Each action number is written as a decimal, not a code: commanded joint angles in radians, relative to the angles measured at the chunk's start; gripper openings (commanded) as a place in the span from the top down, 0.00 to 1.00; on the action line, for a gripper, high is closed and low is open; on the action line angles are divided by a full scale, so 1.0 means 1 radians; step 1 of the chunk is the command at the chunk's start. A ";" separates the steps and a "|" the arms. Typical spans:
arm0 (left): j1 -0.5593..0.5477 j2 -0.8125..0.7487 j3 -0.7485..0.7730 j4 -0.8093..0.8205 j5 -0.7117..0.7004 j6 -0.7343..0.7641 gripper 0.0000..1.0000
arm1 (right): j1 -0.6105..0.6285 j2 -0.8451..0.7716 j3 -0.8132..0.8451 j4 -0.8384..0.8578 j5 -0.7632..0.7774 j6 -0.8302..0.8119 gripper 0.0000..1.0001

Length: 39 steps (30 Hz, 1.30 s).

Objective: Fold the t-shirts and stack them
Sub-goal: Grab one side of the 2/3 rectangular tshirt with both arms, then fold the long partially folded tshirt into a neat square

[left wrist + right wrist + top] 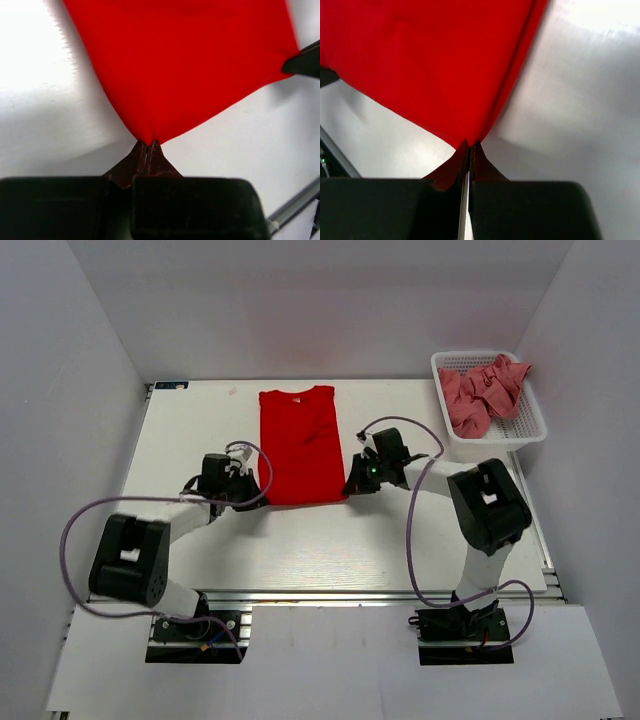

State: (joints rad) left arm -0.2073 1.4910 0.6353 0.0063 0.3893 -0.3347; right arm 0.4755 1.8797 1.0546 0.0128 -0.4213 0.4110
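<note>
both the left gripper (146, 145) and right gripper (469, 146) are pinching the red shirt (300, 445) by its near corners; it's lying on the table (300, 540), sleeves seemingly tucked in, end fold pending. pink shirts (480, 395) are waiting in the basket (500, 445), unstacked.

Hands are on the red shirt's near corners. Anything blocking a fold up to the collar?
Nothing visible. The left hand and right hand are shut on the red t-shirt at its near corners, and nothing lies on the cloth up to the collar. The white basket of pink shirts sits apart, to the right.
</note>
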 commanded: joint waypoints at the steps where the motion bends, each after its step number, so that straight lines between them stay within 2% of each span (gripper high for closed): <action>1: -0.020 -0.217 -0.031 -0.047 0.016 -0.013 1.00 | 0.020 -0.195 -0.054 -0.011 -0.008 -0.038 1.00; 3: -0.029 -0.312 -0.069 -0.089 0.016 -0.049 1.00 | 0.032 -0.246 -0.108 -0.078 -0.002 -0.047 1.00; 8: -0.038 -0.664 -0.089 -0.274 0.007 -0.125 1.00 | 0.071 -0.506 -0.197 -0.180 0.009 -0.049 1.00; 11: -0.038 -0.783 -0.089 -0.336 0.006 -0.148 1.00 | 0.083 -0.638 -0.205 -0.250 -0.002 -0.043 1.00; 14: -0.038 -0.796 -0.069 -0.347 0.042 -0.170 1.00 | 0.087 -0.682 -0.202 -0.260 -0.017 -0.023 1.00; 17: -0.038 -0.775 -0.033 -0.347 0.027 -0.170 1.00 | 0.086 -0.699 -0.168 -0.264 0.004 0.014 1.00; 21: -0.038 -0.730 -0.005 -0.281 -0.078 -0.193 1.00 | 0.078 -0.614 -0.072 -0.281 0.027 0.034 1.00; 31: -0.023 -0.416 0.187 -0.213 -0.202 -0.193 1.00 | 0.034 -0.407 0.160 -0.300 0.156 0.071 1.00; 39: -0.014 -0.181 0.355 -0.198 -0.297 -0.173 1.00 | -0.035 -0.188 0.389 -0.379 0.085 0.051 1.00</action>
State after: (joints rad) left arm -0.2317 1.2594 0.9283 -0.2123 0.1658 -0.5228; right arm 0.4702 1.6459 1.3617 -0.3244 -0.3126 0.4679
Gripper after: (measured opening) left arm 0.009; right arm 0.010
